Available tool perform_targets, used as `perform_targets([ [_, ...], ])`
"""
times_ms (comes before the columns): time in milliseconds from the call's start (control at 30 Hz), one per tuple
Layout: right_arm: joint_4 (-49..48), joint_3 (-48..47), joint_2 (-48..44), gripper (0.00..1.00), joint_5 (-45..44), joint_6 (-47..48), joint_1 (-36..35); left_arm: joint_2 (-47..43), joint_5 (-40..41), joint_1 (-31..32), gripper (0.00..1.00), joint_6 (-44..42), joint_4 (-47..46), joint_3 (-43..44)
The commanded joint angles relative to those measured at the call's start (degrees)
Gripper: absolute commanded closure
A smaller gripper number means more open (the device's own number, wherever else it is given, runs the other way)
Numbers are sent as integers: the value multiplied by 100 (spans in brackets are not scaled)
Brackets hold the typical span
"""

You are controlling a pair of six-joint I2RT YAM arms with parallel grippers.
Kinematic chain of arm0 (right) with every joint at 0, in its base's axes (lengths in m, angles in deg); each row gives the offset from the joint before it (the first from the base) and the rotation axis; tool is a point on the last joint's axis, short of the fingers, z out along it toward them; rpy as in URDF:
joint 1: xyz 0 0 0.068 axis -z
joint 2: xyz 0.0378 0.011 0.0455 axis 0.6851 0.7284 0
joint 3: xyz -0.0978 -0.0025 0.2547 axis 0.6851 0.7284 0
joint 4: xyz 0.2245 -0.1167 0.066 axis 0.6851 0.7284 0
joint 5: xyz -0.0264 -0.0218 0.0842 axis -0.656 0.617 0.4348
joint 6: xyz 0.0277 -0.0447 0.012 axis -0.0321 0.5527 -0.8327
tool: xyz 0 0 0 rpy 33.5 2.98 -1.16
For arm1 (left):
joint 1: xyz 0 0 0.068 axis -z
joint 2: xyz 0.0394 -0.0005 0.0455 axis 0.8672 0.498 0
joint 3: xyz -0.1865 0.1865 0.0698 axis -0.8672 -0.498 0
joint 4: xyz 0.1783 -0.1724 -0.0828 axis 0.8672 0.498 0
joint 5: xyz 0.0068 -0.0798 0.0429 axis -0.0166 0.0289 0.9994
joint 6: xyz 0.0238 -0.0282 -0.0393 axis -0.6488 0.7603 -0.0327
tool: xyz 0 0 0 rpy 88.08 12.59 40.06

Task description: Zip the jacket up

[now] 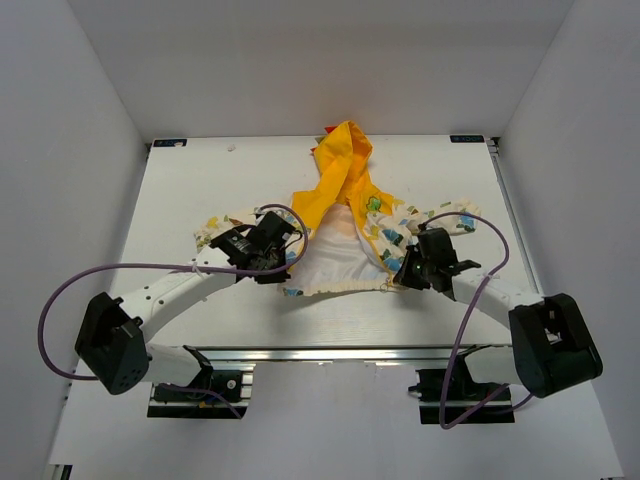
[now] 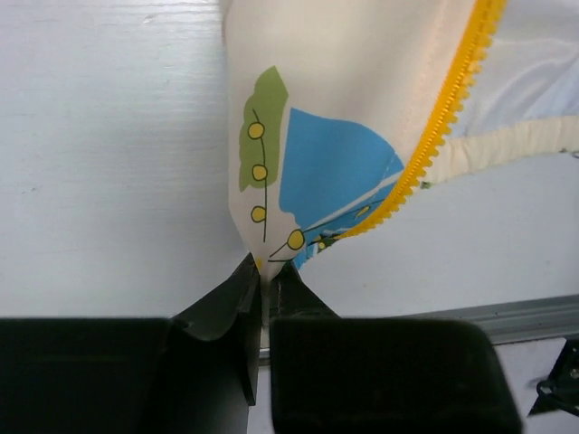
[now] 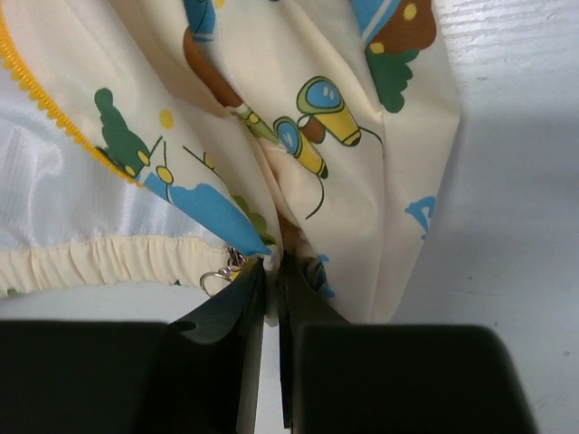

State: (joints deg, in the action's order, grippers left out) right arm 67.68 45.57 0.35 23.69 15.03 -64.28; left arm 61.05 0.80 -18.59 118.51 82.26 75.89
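Jacket lay open in the middle of the table, hood toward the top of the overhead frame, and you had it by both lower corners. Left jaws were clenched on a thin fold of the printed panel, just below the yellow zipper teeth. Right jaws were pinched on bunched cloth beside the small metal pull and the gathered hem. Judging by the folds, this was light, limp stuff with a slick-looking lining; it would sag and bunch rather than hold shape. Both your holds looked to be on folded cloth, not the zipper tape.
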Motion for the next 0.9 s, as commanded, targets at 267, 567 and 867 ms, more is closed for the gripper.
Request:
perform_targets([
  [267,-793,175,-2084,100,1808,1349,65,-1,-1840,3,100,-533,-1877,137],
  [567,-2698,349,-1990,100,3329,638,73,334,-2458,3,100,-384,-3187,252],
  [867,-4168,622,-1849,100,3841,110,65,132,-2626,3,100,-41,-4700,-187],
])
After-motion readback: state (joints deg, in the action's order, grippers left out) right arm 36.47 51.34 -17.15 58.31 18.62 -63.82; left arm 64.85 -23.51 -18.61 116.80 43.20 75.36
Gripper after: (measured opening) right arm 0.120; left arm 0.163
